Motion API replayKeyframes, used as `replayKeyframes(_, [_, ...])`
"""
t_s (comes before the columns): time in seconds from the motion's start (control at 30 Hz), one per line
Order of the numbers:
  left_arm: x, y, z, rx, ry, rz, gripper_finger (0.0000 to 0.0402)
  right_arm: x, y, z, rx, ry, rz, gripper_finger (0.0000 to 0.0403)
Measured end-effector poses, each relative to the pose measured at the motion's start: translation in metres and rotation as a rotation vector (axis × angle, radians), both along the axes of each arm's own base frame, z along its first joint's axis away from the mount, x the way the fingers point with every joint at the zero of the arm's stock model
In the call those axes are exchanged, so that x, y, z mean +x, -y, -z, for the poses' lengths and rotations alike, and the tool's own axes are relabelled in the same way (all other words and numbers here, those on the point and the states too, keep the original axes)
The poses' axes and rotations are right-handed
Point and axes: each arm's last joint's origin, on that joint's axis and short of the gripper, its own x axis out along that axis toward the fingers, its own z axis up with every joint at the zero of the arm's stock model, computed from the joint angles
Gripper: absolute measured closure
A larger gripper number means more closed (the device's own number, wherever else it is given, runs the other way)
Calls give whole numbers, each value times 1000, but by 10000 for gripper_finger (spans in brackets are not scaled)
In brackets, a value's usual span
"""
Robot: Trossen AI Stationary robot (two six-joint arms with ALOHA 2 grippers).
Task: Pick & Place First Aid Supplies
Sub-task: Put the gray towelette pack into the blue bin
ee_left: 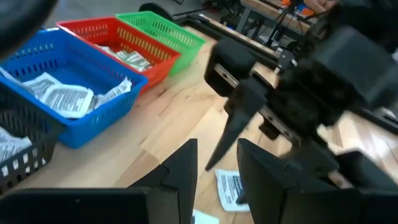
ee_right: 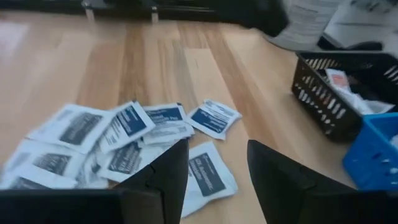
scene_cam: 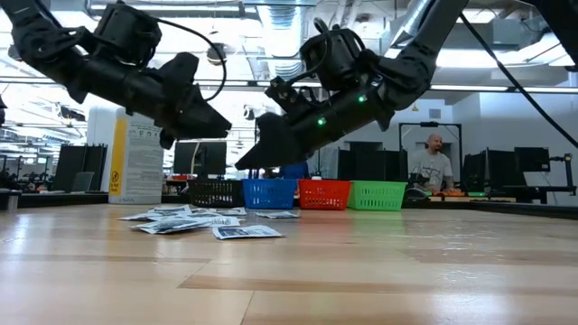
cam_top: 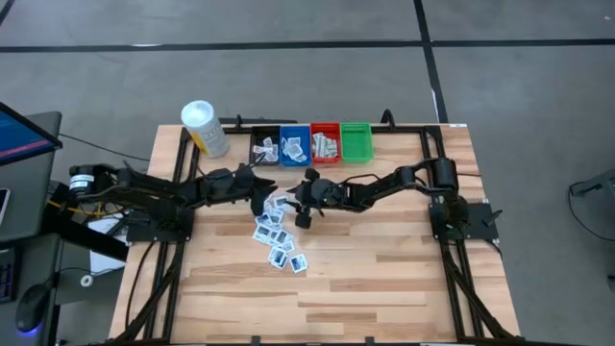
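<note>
The first aid supplies, small white packets with blue marks (cam_top: pixel 275 234), lie loose and overlapping on the wooden table (cam_top: pixel 384 269); more of them sit in the black (cam_top: pixel 265 146), blue (cam_top: pixel 294 144) and red (cam_top: pixel 325 142) bins. My right gripper (cam_top: pixel 306 213) hovers open at the pile's right side, slanting down, with one packet (ee_right: pixel 208 175) on the table below its fingers (ee_right: pixel 168 171). My left gripper (cam_top: pixel 261 192) stands open above the pile's far left, clear of the table, nothing between its fingers (ee_left: pixel 183 165). The left wrist view shows the right gripper (ee_left: pixel 233 124) just ahead.
A green bin (cam_top: pixel 356 140) closes the row of bins at the table's far edge. A white container with a yellow strip on its label stands at the far left. Bare wood lies near and right of the pile. A person (scene_cam: pixel 435 162) stands in the room behind.
</note>
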Motion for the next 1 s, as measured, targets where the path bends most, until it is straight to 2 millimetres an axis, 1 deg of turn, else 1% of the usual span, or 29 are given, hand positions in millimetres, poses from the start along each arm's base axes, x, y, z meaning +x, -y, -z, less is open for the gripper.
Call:
replayKeyframes(0.1, [-2,4,5,3,-15,0,289,0,8,-1,67,20,-6,244])
replayKeyframes(0.2, [-4,7,7,13,-17,-13,289,0,13,-1,87,29,-6,242])
replayKeyframes(0.67, [-5,19,8,42,-10,-36,289,1,15,-3,80,53,-10,236])
replayKeyframes(0.8, [-5,21,8,42,-5,-29,289,1,15,-3,76,52,-13,226])
replayKeyframes(0.93, [-4,22,8,42,-4,-23,289,1,14,-2,74,49,-15,206])
replayKeyframes(1.0, [-4,22,8,51,-7,-19,289,3,15,4,73,58,-15,196])
